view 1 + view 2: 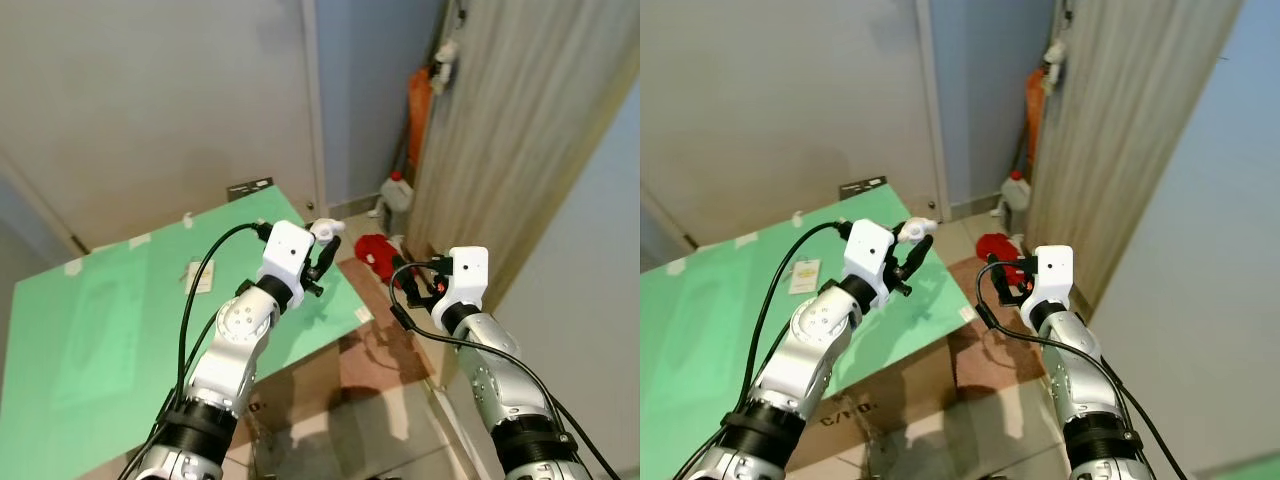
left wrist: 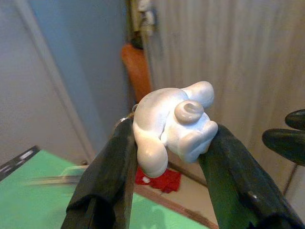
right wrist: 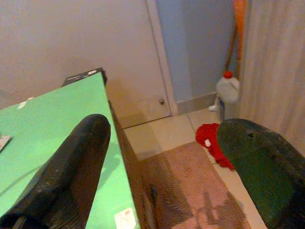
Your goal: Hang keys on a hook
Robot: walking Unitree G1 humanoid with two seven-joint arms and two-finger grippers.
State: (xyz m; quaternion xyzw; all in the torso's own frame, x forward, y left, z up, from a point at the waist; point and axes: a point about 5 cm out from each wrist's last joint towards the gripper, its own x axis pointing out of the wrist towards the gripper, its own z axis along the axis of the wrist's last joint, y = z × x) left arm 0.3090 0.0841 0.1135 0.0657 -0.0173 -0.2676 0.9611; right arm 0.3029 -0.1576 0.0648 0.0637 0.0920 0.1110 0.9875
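Left hand (image 1: 322, 248) pinches a white rubbery key charm (image 2: 174, 125) above the green surface (image 1: 120, 340) edge; it looks light, squashy and grippy, best held by its body. Right hand (image 1: 1008, 278) hovers spread, empty.

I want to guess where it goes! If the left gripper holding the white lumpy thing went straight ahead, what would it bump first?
Probably the pale ribbed curtain; the left gripper points there, but depth is unclear.

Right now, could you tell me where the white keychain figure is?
The white keychain figure is pinched in the left hand, above the green table's right edge.
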